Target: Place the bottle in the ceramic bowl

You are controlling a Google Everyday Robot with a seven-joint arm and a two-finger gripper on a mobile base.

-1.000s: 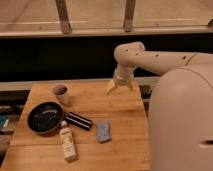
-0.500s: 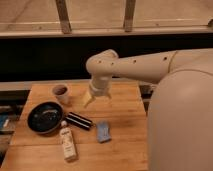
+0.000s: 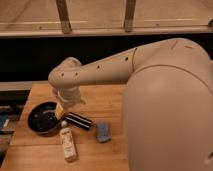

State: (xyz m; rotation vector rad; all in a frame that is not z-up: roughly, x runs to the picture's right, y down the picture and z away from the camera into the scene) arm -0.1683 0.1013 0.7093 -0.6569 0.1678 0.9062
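The white bottle (image 3: 68,143) lies on the wooden table (image 3: 105,100) near the front, its cap pointing toward the bowl. The dark glossy ceramic bowl (image 3: 42,118) sits just behind and to the left of it. My gripper (image 3: 62,109) hangs from the cream arm over the bowl's right rim, above and behind the bottle, not touching it.
A black ribbed bar (image 3: 79,121) lies right of the bowl, close under the gripper. A small blue block (image 3: 103,131) lies right of the bar. The arm's large body (image 3: 170,105) fills the right side. The table's left edge is near the bowl.
The arm has swung left, from over the table's back middle to over the bowl's right rim. It now hides the small brown cup. The bottle has not moved.
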